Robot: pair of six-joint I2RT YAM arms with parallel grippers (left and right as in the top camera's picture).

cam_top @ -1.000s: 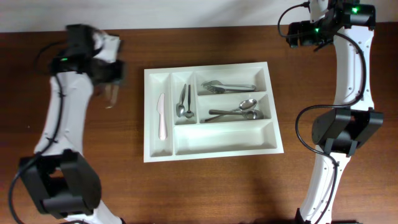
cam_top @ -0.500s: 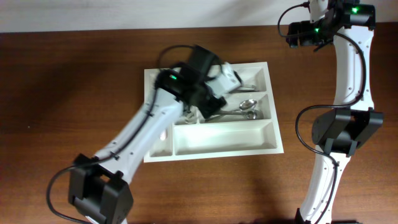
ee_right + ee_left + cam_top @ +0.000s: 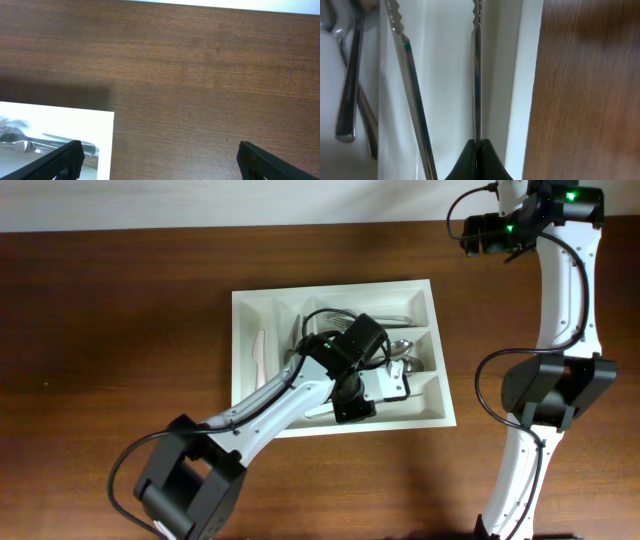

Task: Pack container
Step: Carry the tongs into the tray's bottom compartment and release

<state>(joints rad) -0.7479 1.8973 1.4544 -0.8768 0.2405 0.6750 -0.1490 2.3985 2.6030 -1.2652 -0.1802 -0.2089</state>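
Note:
The white cutlery tray (image 3: 242,380) lies mid-table, and its long front compartment shows in the left wrist view (image 3: 450,75). My left gripper (image 3: 352,408) is low over that compartment. In the left wrist view it (image 3: 477,157) is shut on a metal knife (image 3: 476,75) held edge-on, its serrated tip pointing away. A second serrated knife (image 3: 410,85) lies beside it in the compartment. My right gripper (image 3: 482,235) is open and empty above the table beyond the tray's far right corner (image 3: 102,135); it also shows in the right wrist view (image 3: 167,165).
A white plastic knife (image 3: 259,362) lies in the left narrow compartment. Spoons (image 3: 402,348) fill the middle crosswise one, and fork handles (image 3: 50,145) lie in the far one. Dark utensil handles (image 3: 347,90) sit behind the divider. Bare wood (image 3: 585,100) borders the tray's front rim.
My left arm has swung from the table's left side across the tray and down into the front long compartment. The right arm has not moved.

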